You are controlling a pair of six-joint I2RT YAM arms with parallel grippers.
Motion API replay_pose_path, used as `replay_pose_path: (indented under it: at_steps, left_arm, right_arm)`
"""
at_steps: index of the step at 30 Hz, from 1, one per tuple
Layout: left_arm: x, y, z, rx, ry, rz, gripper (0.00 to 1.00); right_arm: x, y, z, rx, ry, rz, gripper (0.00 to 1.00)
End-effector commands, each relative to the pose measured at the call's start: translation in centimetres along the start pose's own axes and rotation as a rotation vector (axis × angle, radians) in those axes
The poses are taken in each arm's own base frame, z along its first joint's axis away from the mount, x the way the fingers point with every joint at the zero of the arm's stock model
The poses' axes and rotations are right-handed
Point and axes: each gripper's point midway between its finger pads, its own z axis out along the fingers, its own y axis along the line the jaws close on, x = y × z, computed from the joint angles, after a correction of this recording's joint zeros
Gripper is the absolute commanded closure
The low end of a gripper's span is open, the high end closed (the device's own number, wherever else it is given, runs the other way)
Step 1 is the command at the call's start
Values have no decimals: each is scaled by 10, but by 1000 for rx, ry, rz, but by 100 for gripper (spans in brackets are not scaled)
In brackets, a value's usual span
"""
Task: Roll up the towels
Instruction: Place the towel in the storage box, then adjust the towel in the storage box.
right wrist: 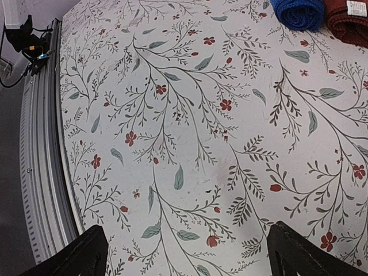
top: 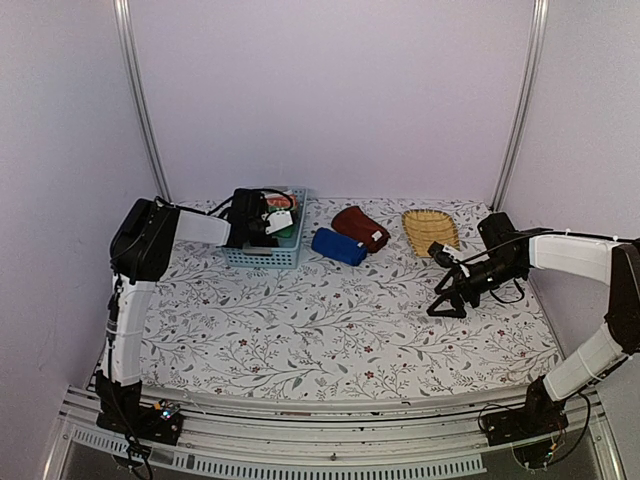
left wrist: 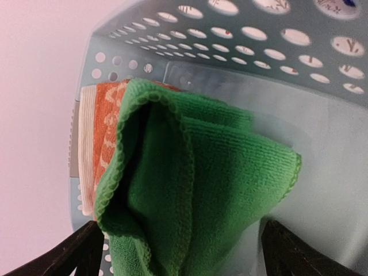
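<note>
Green towel [left wrist: 195, 190] lies in basket [left wrist: 322, 144] between wide-apart left jaws; right jaws apart.

Orange towel [left wrist: 106, 118] mostly hidden under green towel [left wrist: 195, 184]; maroon towel [right wrist: 351, 22] cropped.

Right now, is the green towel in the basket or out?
In: the green towel lies inside the basket, crumpled against the orange towel.
</note>
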Motion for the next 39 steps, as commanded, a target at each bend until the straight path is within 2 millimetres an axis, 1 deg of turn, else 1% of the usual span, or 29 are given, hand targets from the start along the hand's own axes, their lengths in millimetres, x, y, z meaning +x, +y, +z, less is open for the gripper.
replay_pose_path:
  at_steps: [1,5,7,10,13,16,18,20,21,22,23,24,25,26,27,28,29,32,34,39]
  left_arm:
    - [-19,22,-26,-20,-34,8,2]
    - [-24,27,-40,22,-41,-8,2]
    - [-26,33,-49,26,-48,-26,2]
    - [-29,49,-60,3,-69,-64,2]
    - [-34,63,-66,-17,-85,-117,2]
    - [-37,80,-70,-41,-92,-241,2]
    - [-40,94,-76,-81,-108,-373,1]
    - [-43,94,-79,-55,-119,-491,2]
    - [-43,91,-78,-37,-113,-523,4]
    - [-47,92,-78,-9,-113,-606,15]
    - [-44,83,-76,46,-78,-674,32]
    - [-44,73,-74,103,-55,-726,55]
    - [-44,66,-71,142,-28,-784,92]
    - [-39,59,-67,157,17,-852,100]
    - [-36,49,-63,195,55,-898,100]
    - [-34,33,-57,255,85,-932,100]
    - [-32,22,-53,299,116,-963,100]
    - [-27,-6,-39,393,196,-1012,100]
    - [-24,-17,-31,422,226,-1025,100]
    - [-18,-27,-17,416,252,-1046,100]
  right_arm:
    - [-8,0,-4,-11,-20,-17,1]
    - [-8,1,-3,-20,-19,-13,1]
    - [-7,1,-3,-22,-16,-12,1]
    - [-7,1,-3,-22,-17,-13,1]
    - [-7,1,-3,-23,-15,-14,1]
    - [-7,1,-3,-23,-15,-14,1]
    - [-8,1,-3,-21,-16,-15,1]
    - [-7,1,-3,-20,-15,-15,1]
    - [-7,1,-3,-19,-14,-15,1]
    - [-7,0,-3,-18,-14,-15,1]
    - [-7,0,-2,-18,-11,-14,1]
    - [-7,0,-3,-16,-11,-14,1]
    - [-6,-1,-2,-16,-10,-13,1]
    - [-7,-1,-2,-15,-10,-14,1]
    - [-6,-1,-2,-18,-10,-13,1]
    - [-6,-1,-1,-21,-9,-12,1]
    - [-5,-1,0,-25,-7,-9,1]
    - [-4,-2,2,-34,1,-1,1]
    - [-3,-3,4,-39,6,2,1]
    - [-1,-3,5,-39,11,5,1]
